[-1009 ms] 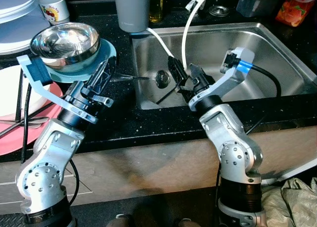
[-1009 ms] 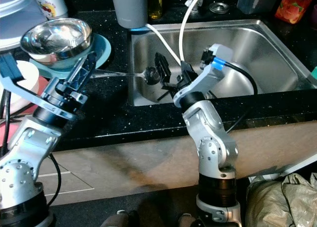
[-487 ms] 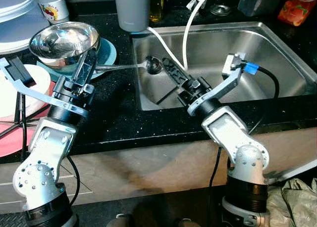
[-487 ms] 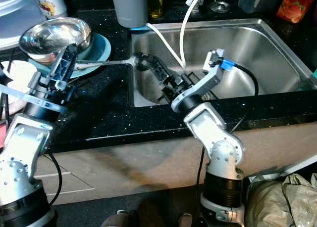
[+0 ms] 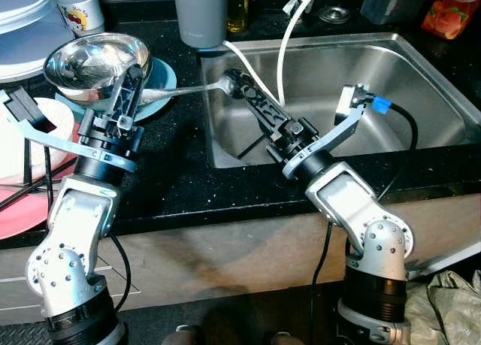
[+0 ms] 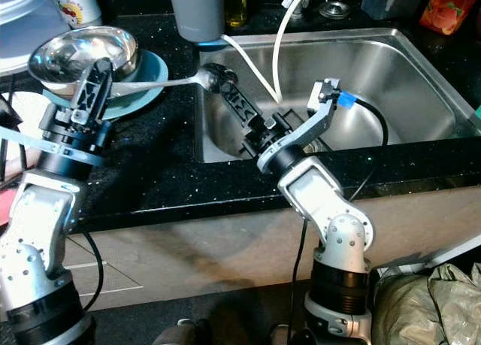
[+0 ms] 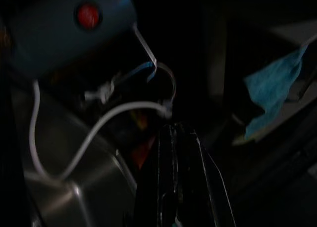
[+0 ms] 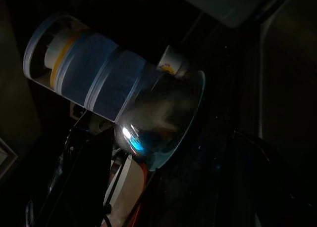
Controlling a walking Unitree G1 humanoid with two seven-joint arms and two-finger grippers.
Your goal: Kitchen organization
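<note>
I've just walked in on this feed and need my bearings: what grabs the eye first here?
A long metal spoon bridges the gap between the two arms: the left gripper holds its handle over the black counter, and the right gripper meets its bowl at the sink's left edge. Behind the left gripper, a shiny steel bowl sits on a teal plate.

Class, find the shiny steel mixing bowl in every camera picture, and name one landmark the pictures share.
Left eye view: steel mixing bowl, upper left, on the teal plate.
Right eye view: upper left, same plate.
Left wrist view: too dark to tell.
Right wrist view: centre, dimly lit.
Shared landmark: the teal plate.
</note>
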